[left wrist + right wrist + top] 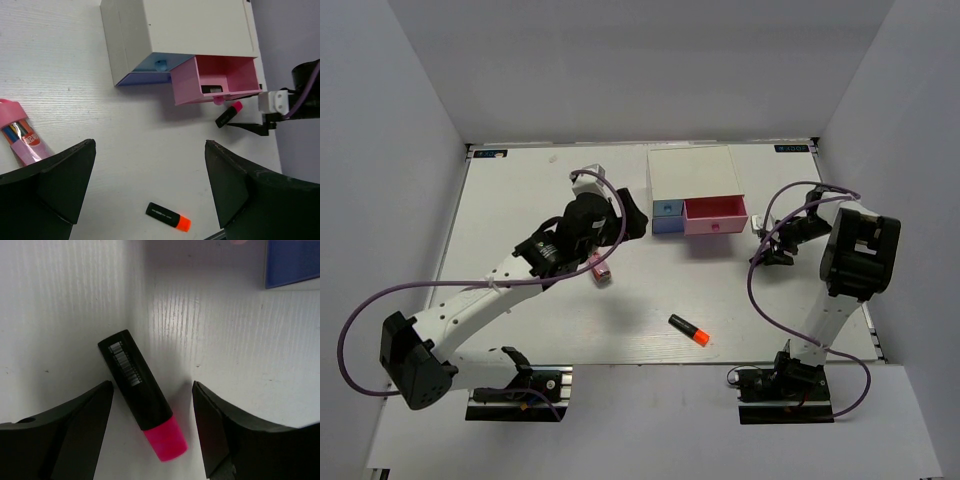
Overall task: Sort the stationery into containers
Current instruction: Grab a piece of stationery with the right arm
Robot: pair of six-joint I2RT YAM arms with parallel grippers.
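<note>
Orange-capped highlighter (689, 331) lies alone on the table (520, 200), nearest the bases. Farther out, the left gripper (150, 145) hangs spread and empty, with the pink oblong item (20, 132) beside one finger. The right gripper (151, 385), fingers parted, straddles the pink-capped highlighter (142, 400), which lies flat just off the pulled-out pink drawer (215, 80) of the drawer box (690, 172) beyond.

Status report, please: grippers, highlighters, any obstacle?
Left gripper open, empty. Right gripper open, straddling pink highlighter on table. Pink drawer open beside it; nothing between.
</note>
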